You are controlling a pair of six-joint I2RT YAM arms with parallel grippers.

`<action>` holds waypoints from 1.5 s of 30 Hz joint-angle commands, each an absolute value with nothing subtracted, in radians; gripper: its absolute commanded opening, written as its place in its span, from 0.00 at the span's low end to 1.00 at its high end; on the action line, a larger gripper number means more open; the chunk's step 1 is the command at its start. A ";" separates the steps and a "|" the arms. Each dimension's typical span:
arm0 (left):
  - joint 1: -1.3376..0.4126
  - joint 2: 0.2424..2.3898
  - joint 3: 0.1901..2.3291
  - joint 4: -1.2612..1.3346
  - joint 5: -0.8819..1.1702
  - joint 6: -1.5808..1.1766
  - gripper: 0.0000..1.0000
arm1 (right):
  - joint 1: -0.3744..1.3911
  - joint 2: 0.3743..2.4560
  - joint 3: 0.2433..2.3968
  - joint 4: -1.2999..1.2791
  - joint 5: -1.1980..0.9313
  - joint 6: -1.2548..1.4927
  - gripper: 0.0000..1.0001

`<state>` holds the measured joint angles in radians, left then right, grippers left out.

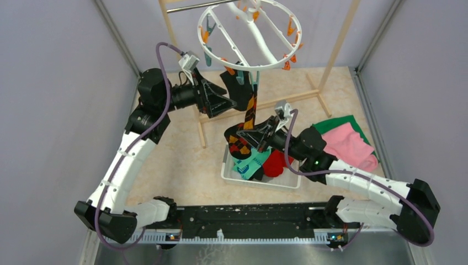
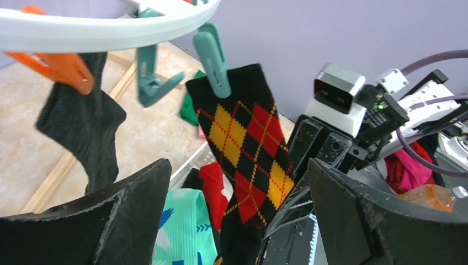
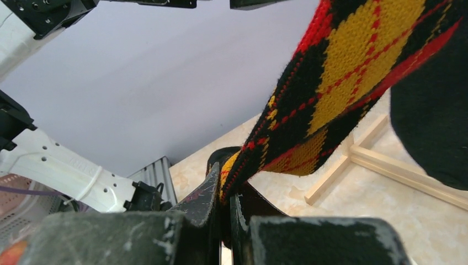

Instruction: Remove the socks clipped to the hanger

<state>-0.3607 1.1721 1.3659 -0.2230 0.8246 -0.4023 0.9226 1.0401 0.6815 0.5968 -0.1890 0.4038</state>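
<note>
While the argyle sock hung from a teal clip on the hanger, top centre of the overhead view, the right gripper pinched its lower part and the left gripper stood spread higher up to the left. Step judged: unclipping this sock. The next move likely calls for a steady downward pull.

It looks like a robotics lab test cell. Plain pale lavender walls framed by metal posts enclose a beige tabletop. A left arm and right arm are bolted to a black rail. A hanger hangs on a wooden rack.
</note>
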 commanded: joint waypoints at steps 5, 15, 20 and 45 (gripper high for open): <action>-0.359 1.180 1.344 -0.078 0.887 -0.491 0.97 | 0.932 1.087 0.712 0.759 -0.289 0.505 0.00; -0.358 1.114 1.246 -0.224 0.912 -0.401 0.97 | 0.929 1.088 0.695 0.886 -0.355 0.618 0.01; -0.358 1.104 1.204 -0.158 0.948 -0.468 0.97 | 0.927 1.083 0.696 0.876 -0.423 0.644 0.01; -0.366 1.180 1.076 0.441 1.150 -0.968 0.88 | 0.891 1.103 0.719 0.914 -0.551 0.728 0.02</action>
<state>-0.3611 1.1793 1.0561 0.2771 1.1137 -0.8932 0.8978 1.1137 0.6823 0.8967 -0.5117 0.7193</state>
